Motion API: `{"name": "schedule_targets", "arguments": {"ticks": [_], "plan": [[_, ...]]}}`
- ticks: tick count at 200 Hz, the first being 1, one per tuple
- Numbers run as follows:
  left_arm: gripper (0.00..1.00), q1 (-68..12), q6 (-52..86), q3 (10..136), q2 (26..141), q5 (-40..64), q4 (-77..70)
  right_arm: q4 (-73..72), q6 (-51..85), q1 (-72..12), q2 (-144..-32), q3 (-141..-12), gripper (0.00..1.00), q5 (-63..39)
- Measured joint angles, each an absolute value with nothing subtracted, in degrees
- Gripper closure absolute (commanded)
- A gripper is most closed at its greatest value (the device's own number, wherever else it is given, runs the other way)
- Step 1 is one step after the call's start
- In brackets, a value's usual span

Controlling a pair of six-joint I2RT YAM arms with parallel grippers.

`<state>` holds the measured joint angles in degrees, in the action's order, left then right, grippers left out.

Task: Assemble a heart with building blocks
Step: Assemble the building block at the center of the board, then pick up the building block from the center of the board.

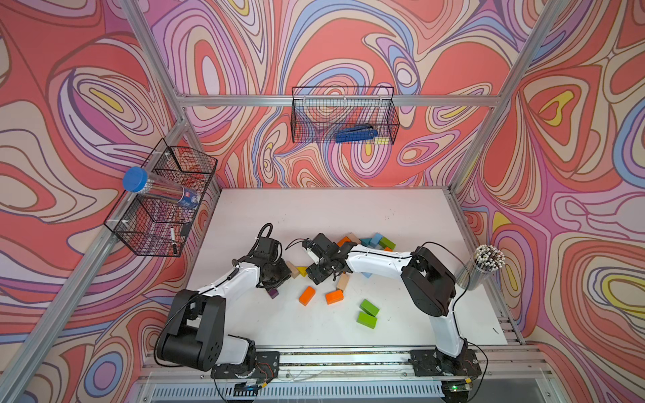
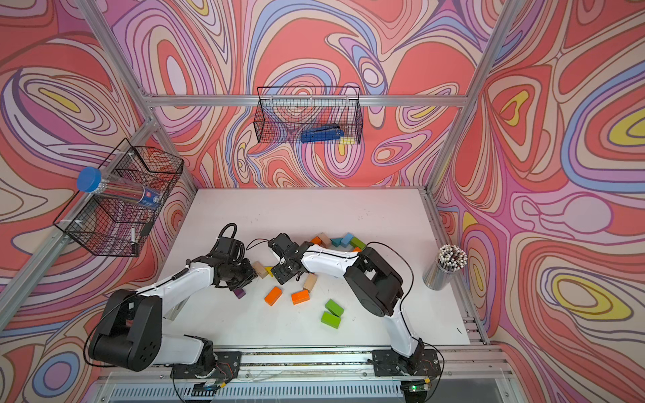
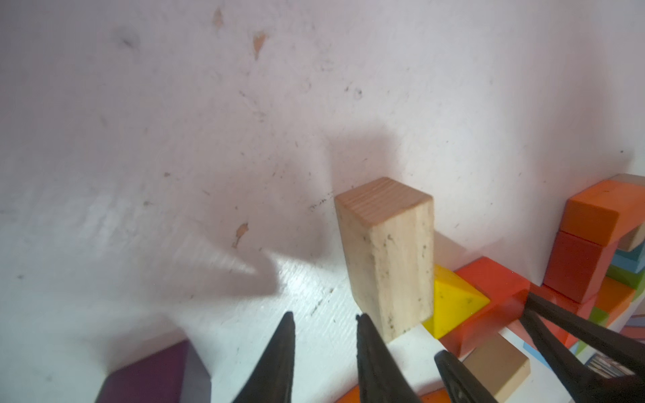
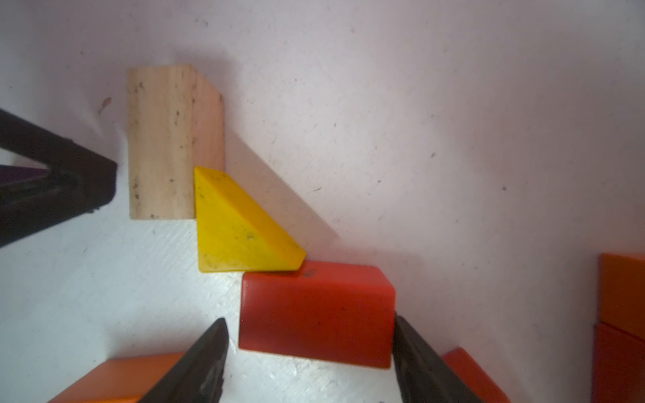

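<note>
Well, the right gripper [image 4: 310, 319] sat astride a red brick [image 4: 317, 314] near the middle of the white table [image 1: 314, 216]. Its jaws were parted: one finger lay against the brick's end and the other stood a little clear of it, so the brick was not pinched. A yellow wedge [image 4: 237, 230] touched the red brick's far edge with its tip and leaned flat against a plain wood brick [image 4: 160, 143].

Just beside that wood brick, the left gripper [image 3: 324, 319] hung low with its fingers slightly apart and only bare table between them. A purple cube [image 3: 150, 373] lay close on its other side.

Nearer the arms' bases lay two orange bricks [image 1: 307, 295] and two green bricks [image 1: 369, 307], loose and apart from the rest. Behind the right arm, a light blue brick [image 1: 376, 240] sat in a cluster with others.
</note>
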<state>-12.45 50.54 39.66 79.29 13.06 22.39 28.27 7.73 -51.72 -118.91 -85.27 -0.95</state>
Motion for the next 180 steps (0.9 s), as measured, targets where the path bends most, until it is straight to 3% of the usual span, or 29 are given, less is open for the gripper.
{"name": "schedule_targets", "arguments": {"ticks": [31, 136, 180], "plan": [[0.63, -12.4, 48.2, 40.9, 76.1, 12.6, 25.6, 28.6, 6.4, -51.2, -116.1, -83.3, 0.28, -1.3], [0.32, -12.4, 29.0, 55.0, 67.5, 15.4, 38.3, 33.9, 1.0, -45.0, -110.5, -80.6, 0.35, -1.1], [0.3, -12.4, 19.4, 58.7, 64.7, 16.9, 42.1, 35.8, -0.2, -44.5, -110.7, -80.6, 0.39, -1.1]]}}
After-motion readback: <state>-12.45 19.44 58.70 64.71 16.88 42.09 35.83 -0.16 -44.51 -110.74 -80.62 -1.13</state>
